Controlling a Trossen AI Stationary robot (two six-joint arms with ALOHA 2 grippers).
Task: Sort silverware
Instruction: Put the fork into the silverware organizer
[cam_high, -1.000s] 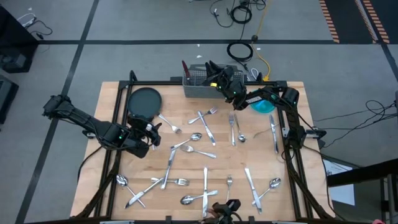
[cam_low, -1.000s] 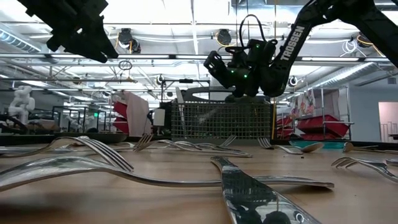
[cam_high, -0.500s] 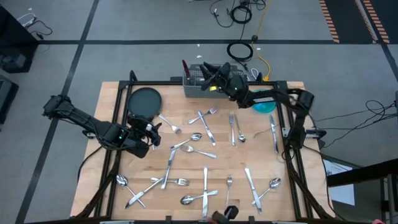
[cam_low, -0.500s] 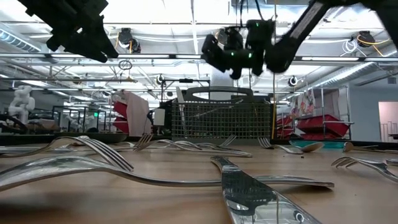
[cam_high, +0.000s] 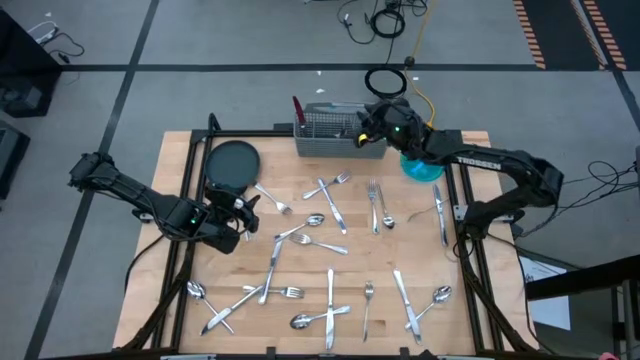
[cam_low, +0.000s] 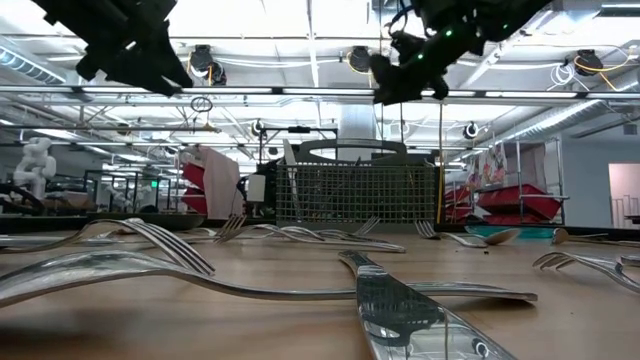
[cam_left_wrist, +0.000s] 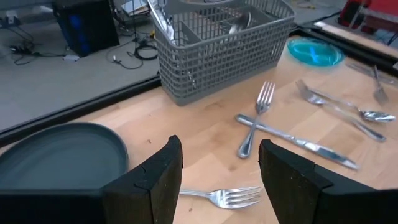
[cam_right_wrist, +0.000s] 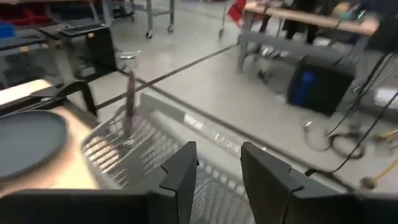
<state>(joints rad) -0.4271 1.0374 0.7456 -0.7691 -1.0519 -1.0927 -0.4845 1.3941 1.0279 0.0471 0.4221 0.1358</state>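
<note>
Several pieces of silverware lie flat and scattered on the wooden table (cam_high: 300, 262), among them a fork (cam_high: 340, 180), a spoon (cam_high: 313, 219) and a knife (cam_high: 330, 292). The grey wire-mesh caddy (cam_high: 333, 138) stands at the far edge. My right gripper (cam_high: 364, 126) hovers high over the caddy's right end, open and empty (cam_right_wrist: 217, 155); it also shows in the low view (cam_low: 400, 85). My left gripper (cam_high: 243, 214) hovers open and empty at the table's left, above a fork (cam_left_wrist: 224, 196) and near the dark plate (cam_high: 232, 163).
A teal dish (cam_high: 424, 170) sits right of the caddy. A red-handled utensil (cam_right_wrist: 129, 102) stands upright in the caddy's left end. Black frame rails run along the table's left and right edges. Cables lie on the floor beyond the far edge.
My right gripper has shifted toward the table's right edge, while its arm has swung out to the right.
</note>
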